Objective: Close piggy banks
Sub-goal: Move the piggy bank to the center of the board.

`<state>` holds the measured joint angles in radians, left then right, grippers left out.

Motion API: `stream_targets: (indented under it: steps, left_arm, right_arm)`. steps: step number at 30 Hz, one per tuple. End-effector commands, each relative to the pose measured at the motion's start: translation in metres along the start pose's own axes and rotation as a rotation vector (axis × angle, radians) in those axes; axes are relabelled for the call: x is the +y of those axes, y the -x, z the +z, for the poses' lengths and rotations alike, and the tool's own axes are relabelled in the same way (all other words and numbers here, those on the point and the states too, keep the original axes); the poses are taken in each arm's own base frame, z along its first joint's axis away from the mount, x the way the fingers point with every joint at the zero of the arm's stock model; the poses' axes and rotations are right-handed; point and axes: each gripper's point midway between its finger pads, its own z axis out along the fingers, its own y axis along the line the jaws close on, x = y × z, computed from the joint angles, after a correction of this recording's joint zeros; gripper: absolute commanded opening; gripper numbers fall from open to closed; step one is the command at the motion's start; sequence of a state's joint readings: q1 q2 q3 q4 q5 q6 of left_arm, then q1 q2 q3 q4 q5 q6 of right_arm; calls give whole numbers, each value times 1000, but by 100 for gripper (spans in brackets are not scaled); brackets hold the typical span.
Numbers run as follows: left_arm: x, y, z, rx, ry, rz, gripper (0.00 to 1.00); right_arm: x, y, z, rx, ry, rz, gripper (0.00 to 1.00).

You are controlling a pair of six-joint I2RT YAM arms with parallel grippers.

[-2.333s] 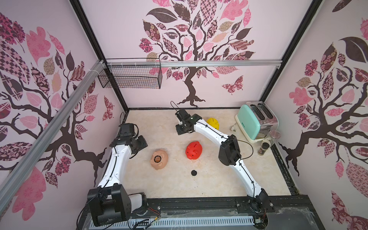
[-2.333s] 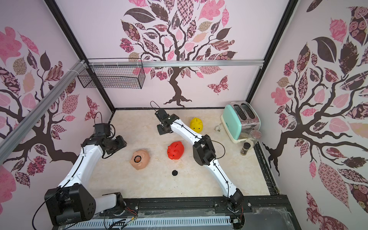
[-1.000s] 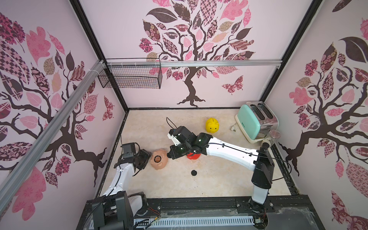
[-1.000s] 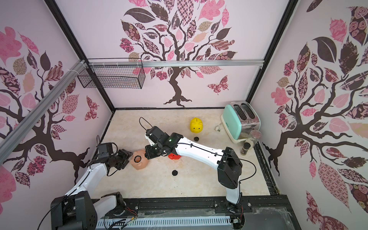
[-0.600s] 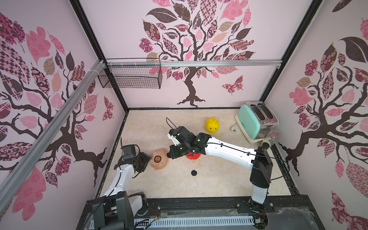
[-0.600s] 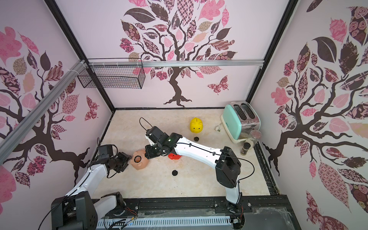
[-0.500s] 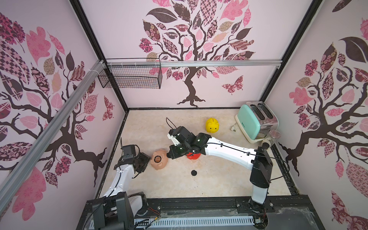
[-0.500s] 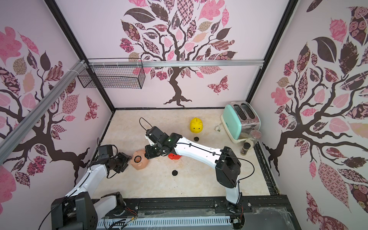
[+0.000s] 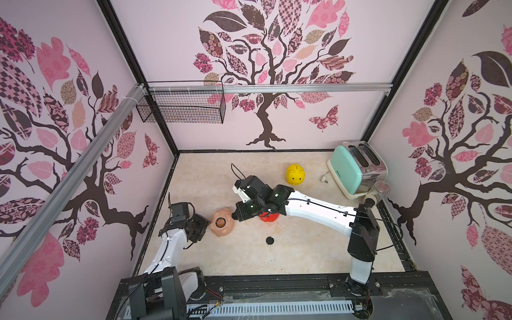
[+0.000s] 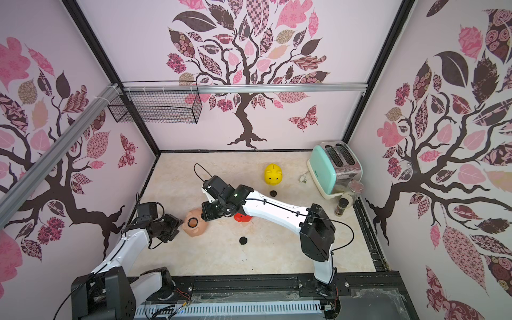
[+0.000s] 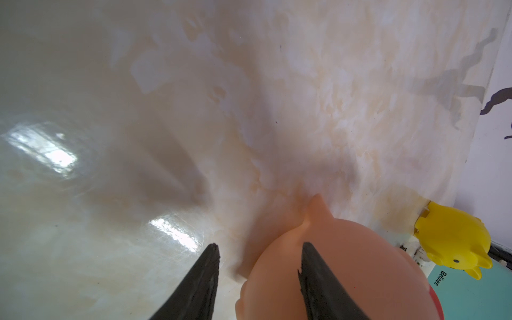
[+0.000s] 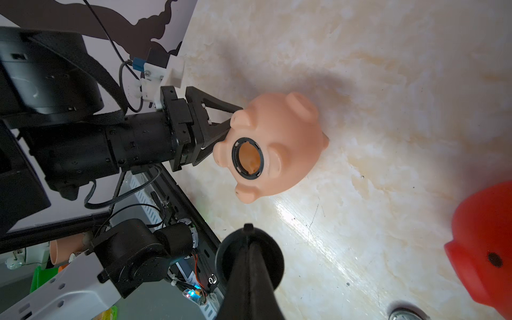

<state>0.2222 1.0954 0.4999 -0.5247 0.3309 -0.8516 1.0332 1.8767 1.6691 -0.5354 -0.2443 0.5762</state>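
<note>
- Progress check: the peach-pink piggy bank (image 12: 285,146) lies belly-up near the left edge of the counter (image 9: 249,257). Its round hole (image 12: 247,158) is wide open, with just a black ring around it. Nothing is plugged there yet.
- My right pincer (image 12: 248,230) is pressed together on a black plug (image 12: 225,259), just beside that pig but not over the hole.
- My left pincer (image 12: 235,115) is part-spread on the pig's wall side, with one foot (image 12: 237,119) between the fingers (image 12: 219,106). It doesn't look clamped.
- Two more plugs lie loose, one (image 9: 270,240) near the front and one (image 10: 273,193) by the yellow piggy bank (image 9: 295,174). I reckon all three pigs are left to do, though I can't see yellow's belly.
- The red piggy bank (image 12: 487,235) sits mostly under my right arm (image 9: 313,207). The mint toaster (image 9: 352,171) is well apart, no bother.
</note>
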Motion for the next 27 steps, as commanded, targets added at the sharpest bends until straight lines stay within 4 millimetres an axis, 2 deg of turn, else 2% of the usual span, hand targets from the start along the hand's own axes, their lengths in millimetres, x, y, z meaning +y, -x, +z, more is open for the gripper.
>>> stream_targets:
  steps: [1,16,27]
  left_arm:
    - [3,-6,1,19,-7,-17,50]
    - [2,-23,4,100,-40,-38,48]
    - [4,-20,4,94,-6,-48,49]
  right_arm:
    - [16,9,-10,-26,32,-25,0]
    - [15,16,-4,-25,11,-40,0]
    - [13,12,16,12,5,-30,0]
